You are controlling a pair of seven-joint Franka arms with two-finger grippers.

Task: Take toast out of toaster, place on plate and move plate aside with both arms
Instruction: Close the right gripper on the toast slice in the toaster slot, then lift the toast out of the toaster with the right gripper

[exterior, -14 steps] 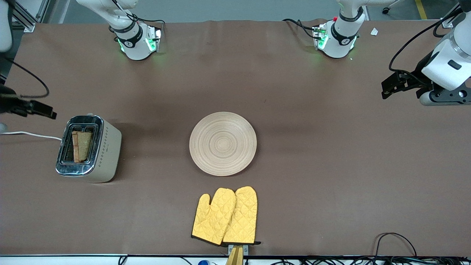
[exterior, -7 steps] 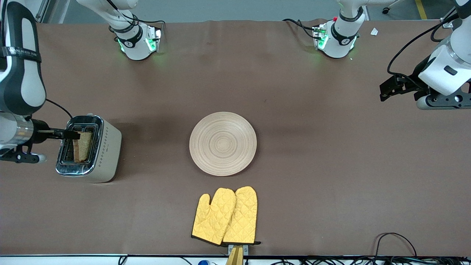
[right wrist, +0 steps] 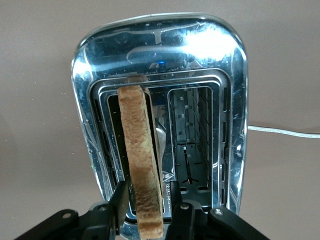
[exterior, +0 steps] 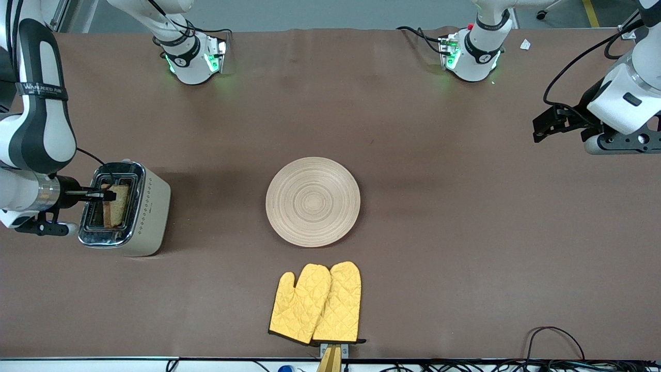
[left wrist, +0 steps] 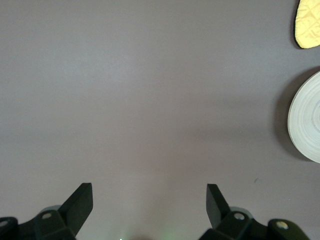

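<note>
The toast (exterior: 117,204) stands upright in a slot of the silver toaster (exterior: 150,206) at the right arm's end of the table. My right gripper (exterior: 106,195) is over the toaster, open, with one finger on each side of the toast (right wrist: 140,150) and a small gap on both sides (right wrist: 145,205). The round wooden plate (exterior: 312,201) lies bare at the table's middle. My left gripper (exterior: 539,132) is open and empty (left wrist: 149,200), up over bare table at the left arm's end. The plate's edge shows in the left wrist view (left wrist: 307,125).
Two yellow oven mitts (exterior: 317,305) lie nearer the front camera than the plate, by the table's front edge; one tip shows in the left wrist view (left wrist: 309,22). A white cord (exterior: 41,189) runs from the toaster (right wrist: 160,45) off the table.
My right arm has swung in from the table's end and brought its gripper over the toaster, fingers now astride the toast. My left gripper shifted only slightly.
</note>
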